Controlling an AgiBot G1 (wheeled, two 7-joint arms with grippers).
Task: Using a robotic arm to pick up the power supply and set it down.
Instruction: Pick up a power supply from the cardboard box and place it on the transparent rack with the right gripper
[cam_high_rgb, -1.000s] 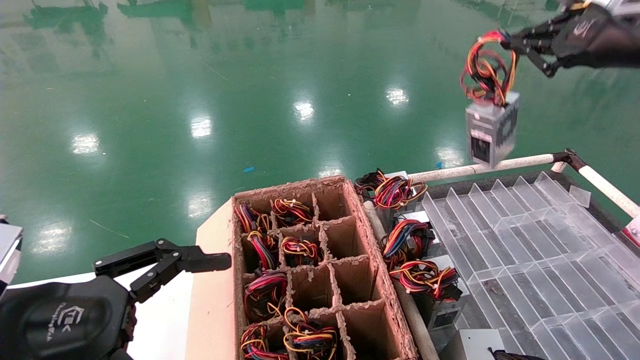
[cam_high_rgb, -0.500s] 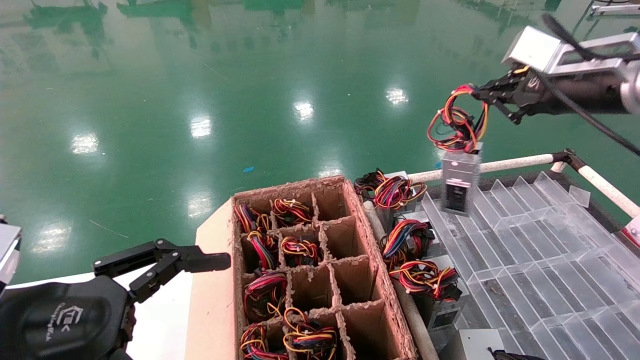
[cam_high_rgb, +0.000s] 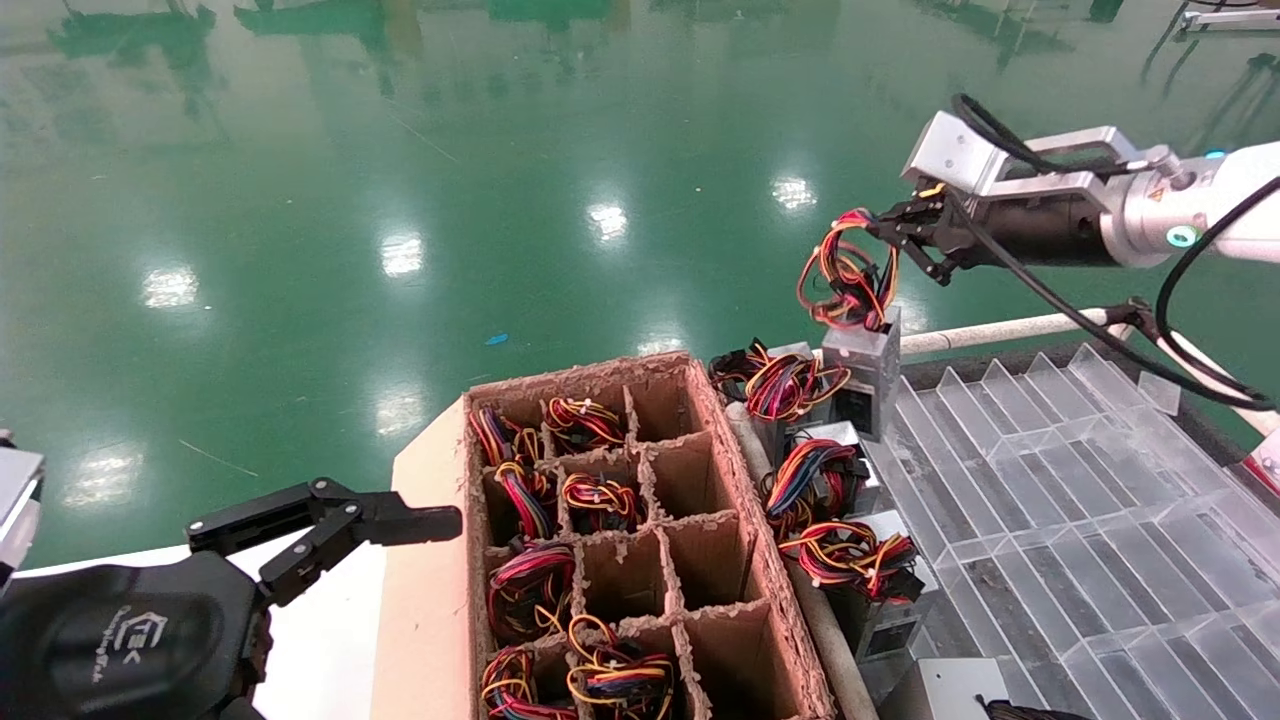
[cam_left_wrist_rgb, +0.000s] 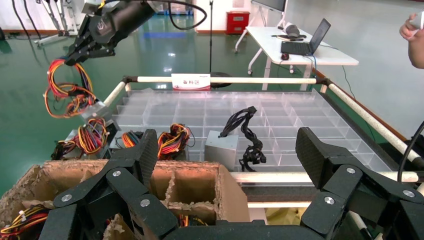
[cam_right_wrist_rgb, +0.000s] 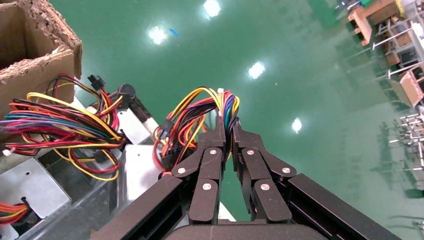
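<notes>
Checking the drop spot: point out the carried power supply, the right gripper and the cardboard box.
power supply (cam_high_rgb: 868, 372), head view, metal case side.
right gripper (cam_high_rgb: 884, 226), head view, between fingertips.
cardboard box (cam_high_rgb: 744, 505), head view, right wall.

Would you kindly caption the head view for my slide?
Right gripper suspends a power supply by its wires above the clear tray.

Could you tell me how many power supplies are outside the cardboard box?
5: one held by the right pincer, three beside the box, one nearer; others may be hidden.
</notes>
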